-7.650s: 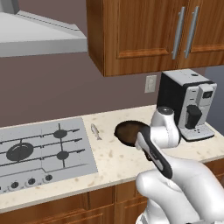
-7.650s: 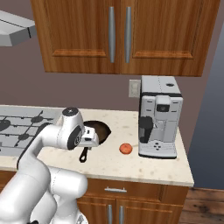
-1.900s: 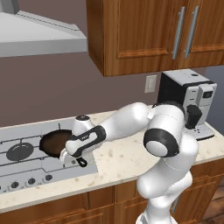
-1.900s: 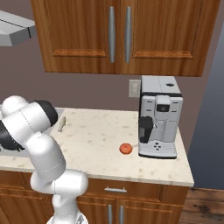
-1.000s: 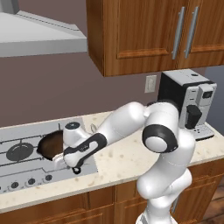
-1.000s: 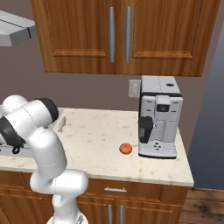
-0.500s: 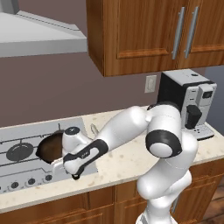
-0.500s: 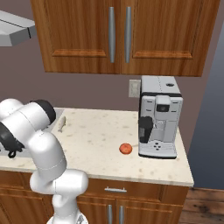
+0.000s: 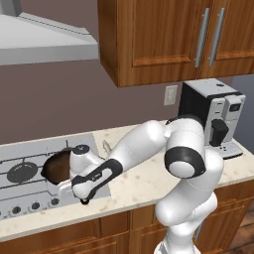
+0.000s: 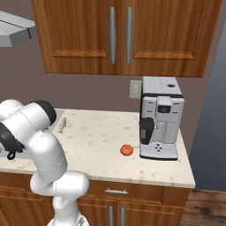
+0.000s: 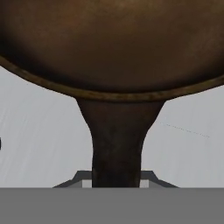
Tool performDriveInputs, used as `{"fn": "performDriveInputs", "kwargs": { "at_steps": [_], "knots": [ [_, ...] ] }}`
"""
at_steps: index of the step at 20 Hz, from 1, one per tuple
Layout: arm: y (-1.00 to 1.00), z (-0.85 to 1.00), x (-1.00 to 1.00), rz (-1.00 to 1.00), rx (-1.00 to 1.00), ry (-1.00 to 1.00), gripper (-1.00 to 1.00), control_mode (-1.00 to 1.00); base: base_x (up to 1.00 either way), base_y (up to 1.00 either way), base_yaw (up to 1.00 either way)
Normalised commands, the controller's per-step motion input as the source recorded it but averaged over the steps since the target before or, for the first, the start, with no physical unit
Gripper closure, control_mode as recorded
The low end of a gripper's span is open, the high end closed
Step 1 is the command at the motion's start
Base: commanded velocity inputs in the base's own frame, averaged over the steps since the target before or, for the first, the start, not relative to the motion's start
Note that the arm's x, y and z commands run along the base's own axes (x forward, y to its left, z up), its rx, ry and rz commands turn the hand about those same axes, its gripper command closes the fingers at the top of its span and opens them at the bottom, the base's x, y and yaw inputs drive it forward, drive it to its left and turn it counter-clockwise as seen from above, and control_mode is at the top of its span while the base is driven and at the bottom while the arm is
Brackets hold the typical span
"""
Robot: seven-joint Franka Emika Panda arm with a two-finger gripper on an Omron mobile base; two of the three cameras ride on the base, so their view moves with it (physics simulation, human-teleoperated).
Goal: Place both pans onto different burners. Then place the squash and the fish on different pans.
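The rusty brown skillet (image 9: 56,166) rests on the right side of the silver cooktop (image 9: 27,201), to the right of the large central burner (image 9: 22,173). My gripper (image 9: 75,186) is at the cooktop's front right, shut on the skillet's short handle (image 11: 116,140). In the hand view that handle runs between my fingertips (image 11: 81,177) and the skillet bowl (image 11: 113,39) fills the top. The small silver fish (image 10: 62,125) lies on the counter just right of the cooktop, also visible as the fish (image 9: 105,146). The orange-red squash (image 10: 126,150) sits on the counter beside the coffee machine.
A coffee machine (image 10: 161,123) stands at the counter's right end against the wall. Wooden cabinets (image 9: 168,34) hang above, and a range hood (image 9: 39,44) overhangs the cooktop. Knobs (image 9: 34,206) line the cooktop's front edge. My own arm (image 9: 144,149) stretches low across the counter.
My hand and the skillet have moved far left, from the counter onto the cooktop's right side. The fish and squash have not moved.
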Motion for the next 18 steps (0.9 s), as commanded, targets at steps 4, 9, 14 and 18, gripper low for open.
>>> {"fn": "performDriveInputs", "kwargs": {
  "at_steps": [4, 9, 14, 18],
  "knots": [
    [-0.09, -0.26, -0.32, -0.02, 0.00, 0.00, 1.00, -1.00, 0.00, 0.00, 0.00],
    [-0.05, -0.23, -0.40, -0.02, 0.00, 0.01, -1.00, -1.00, 0.00, 0.00, 0.00],
    [-0.13, -0.01, -0.39, -0.01, 0.00, 0.00, -1.00, -1.00, 0.00, 0.00, 0.00],
    [-0.15, 0.00, -0.36, 0.00, 0.00, 0.00, -1.00, -1.00, 0.00, 0.00, 0.00]
  ]
}}
